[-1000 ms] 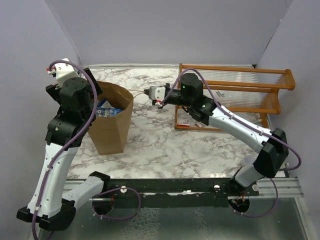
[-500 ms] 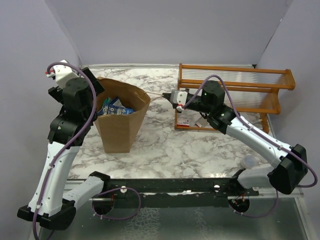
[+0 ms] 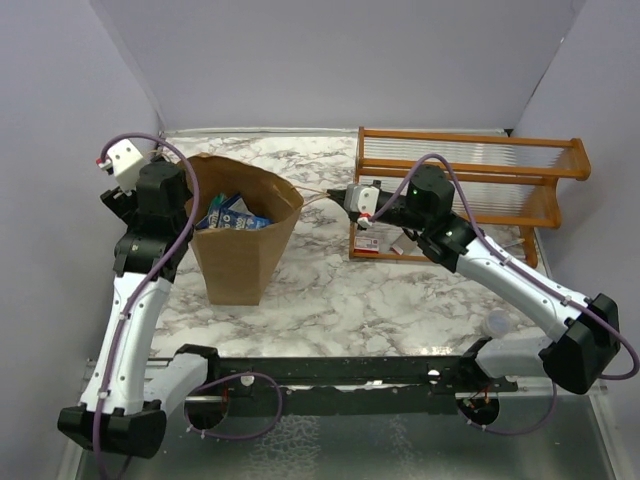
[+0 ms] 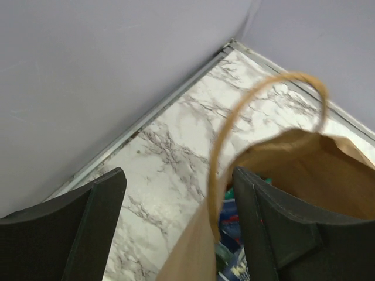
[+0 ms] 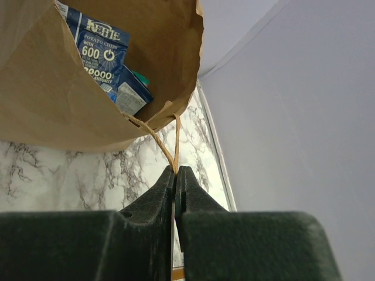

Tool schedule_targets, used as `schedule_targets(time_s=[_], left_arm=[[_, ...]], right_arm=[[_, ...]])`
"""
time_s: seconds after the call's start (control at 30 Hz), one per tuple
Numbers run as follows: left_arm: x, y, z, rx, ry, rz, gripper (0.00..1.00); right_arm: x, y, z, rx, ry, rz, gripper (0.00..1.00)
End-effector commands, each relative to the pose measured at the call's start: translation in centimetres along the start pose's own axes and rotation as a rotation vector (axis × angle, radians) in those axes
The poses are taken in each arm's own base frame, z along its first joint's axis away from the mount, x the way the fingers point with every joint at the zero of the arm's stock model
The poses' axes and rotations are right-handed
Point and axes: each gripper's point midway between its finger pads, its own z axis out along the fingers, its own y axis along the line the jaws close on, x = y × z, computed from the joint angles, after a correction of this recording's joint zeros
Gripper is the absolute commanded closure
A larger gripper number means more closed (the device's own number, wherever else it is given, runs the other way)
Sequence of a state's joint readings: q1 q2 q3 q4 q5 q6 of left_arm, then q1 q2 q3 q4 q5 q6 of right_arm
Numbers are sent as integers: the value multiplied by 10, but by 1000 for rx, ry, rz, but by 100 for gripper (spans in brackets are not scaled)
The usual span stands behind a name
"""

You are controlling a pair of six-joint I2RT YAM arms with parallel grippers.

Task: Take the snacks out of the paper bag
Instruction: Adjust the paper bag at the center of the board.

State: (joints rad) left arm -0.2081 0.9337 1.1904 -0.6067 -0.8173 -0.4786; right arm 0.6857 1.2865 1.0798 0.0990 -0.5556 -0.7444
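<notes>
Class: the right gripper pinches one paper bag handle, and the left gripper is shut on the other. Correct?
No: the left wrist view shows the left gripper open around its handle. The right gripper does pinch one paper bag handle.

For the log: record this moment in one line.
right gripper shut on bag handle | left gripper open by other handle | snacks in paper bag

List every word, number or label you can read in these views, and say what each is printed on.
"KETTLE" - top of the dark blue chip packet inside the paper bag, right wrist view.
"POTATO CHIPS" - same packet, under the brand.
"WITH" and "600" - same packet, white.
Print below that: partly hidden, unreadable.
Red-and-white packet at the wooden rack, top view: too small to read.
</notes>
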Motion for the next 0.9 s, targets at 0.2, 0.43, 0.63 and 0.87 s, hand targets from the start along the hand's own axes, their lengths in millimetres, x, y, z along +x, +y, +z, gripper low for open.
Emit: schedule_targets(time_s=[0.2, 0.43, 0.63, 0.87], left_arm=[[-30, -26, 30, 129, -34, -62, 25], [-42, -34, 47, 122, -24, -65, 39], [-55, -31, 46, 109, -50, -77, 64], [-98, -50, 37, 204, -156, -89, 100]], right_arm=[[-17, -4, -7, 4, -50, -18, 99], [-16, 2, -5, -20, -59, -11, 99], [-20, 1, -8, -21, -67, -19, 99], [-29, 14, 1, -81, -119, 33, 98]])
